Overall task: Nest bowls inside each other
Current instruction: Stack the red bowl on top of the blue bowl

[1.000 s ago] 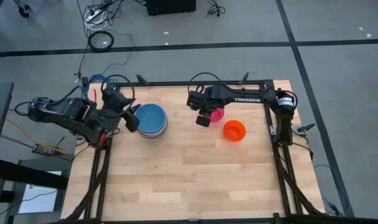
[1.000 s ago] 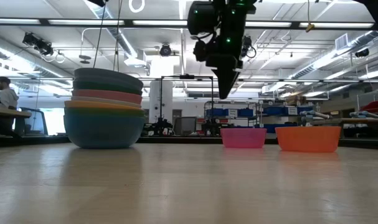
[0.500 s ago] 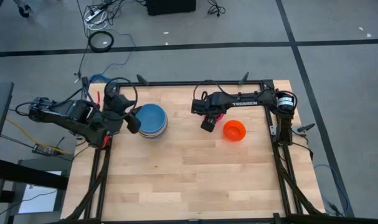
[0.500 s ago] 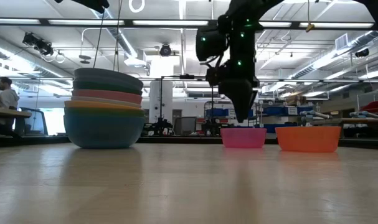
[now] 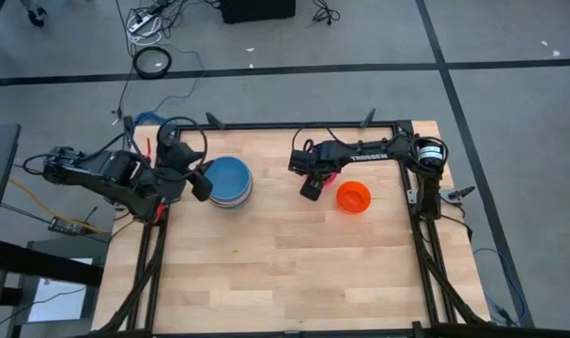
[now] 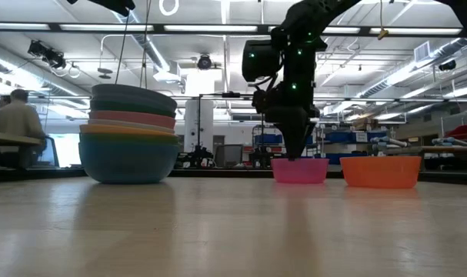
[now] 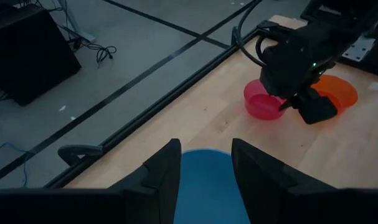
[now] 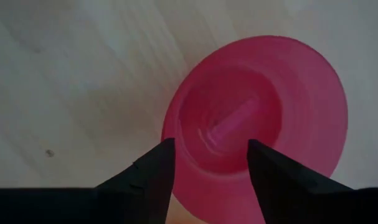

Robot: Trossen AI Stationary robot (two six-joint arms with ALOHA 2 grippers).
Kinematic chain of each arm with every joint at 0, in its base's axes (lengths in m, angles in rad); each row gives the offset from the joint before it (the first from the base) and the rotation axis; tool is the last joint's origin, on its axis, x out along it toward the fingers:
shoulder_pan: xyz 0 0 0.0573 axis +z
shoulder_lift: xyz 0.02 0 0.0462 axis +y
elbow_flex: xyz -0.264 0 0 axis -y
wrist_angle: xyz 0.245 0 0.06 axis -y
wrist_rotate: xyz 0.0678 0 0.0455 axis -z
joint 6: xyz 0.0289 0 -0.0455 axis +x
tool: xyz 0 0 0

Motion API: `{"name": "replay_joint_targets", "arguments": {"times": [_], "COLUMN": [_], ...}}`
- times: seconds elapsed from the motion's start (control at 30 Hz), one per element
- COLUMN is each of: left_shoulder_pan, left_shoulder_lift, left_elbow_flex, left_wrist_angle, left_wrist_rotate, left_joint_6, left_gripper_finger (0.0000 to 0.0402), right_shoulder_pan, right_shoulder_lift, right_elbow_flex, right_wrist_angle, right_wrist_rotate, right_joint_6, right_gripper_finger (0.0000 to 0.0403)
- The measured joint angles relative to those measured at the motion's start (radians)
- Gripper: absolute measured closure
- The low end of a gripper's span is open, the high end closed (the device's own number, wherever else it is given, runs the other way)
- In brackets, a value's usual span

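Nesting is well advanced on the wooden worktop (image 5: 285,263): most of the bowls already sit one inside another in a stack (image 6: 129,135) near the left rear corner, its rims showing blue-grey, teal, pink, pale, orange and light blue bands from the low view, a blue bowl (image 5: 230,177) on top when seen from above. By the look of it two remain loose, the magenta bowl (image 8: 257,124) and the orange bowl (image 5: 353,197), standing just beside each other toward the right rear. The right gripper (image 5: 312,187) hangs over the near rim of the magenta bowl with its fingers (image 8: 148,177) spread apart, one outside the wall and one over the hollow, nothing clamped. The left gripper (image 7: 201,165) waits beside the stack, fingers apart and empty. How many bowls the stack holds cannot be counted with certainty, since inner ones show only as thin rim lines. From above, the right arm covers nearly all of the magenta bowl, and whether the fingertips touch it cannot be made out.
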Motion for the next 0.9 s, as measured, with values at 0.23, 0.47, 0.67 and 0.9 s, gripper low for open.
{"name": "replay_joint_targets", "arguments": {"times": [0.23,0.47,0.67,0.9], "left_shoulder_pan": [0.000,0.000,0.000,0.000], "left_shoulder_lift": [0.000,0.000,0.000,0.000], "left_elbow_flex": [0.000,0.000,0.001,0.001], "left_wrist_angle": [0.000,0.000,0.000,0.000], "left_wrist_rotate": [0.000,0.000,-0.018,-0.019], "left_joint_6": [-0.003,-0.003,-0.001,-0.003], "left_gripper_finger": [0.0249,0.0249,0.0249,0.0249], "right_shoulder_pan": [0.000,-0.005,-0.021,0.003], "right_shoulder_lift": [0.000,0.000,0.001,0.001], "right_elbow_flex": [0.000,0.001,0.081,0.172], "right_wrist_angle": [0.004,0.013,0.030,0.004], "right_wrist_rotate": [-0.012,-0.008,-0.003,-0.039], "right_joint_6": [-0.003,-0.014,-0.027,-0.043], "right_gripper_finger": [0.0213,0.0213,0.0213,0.0213]}}
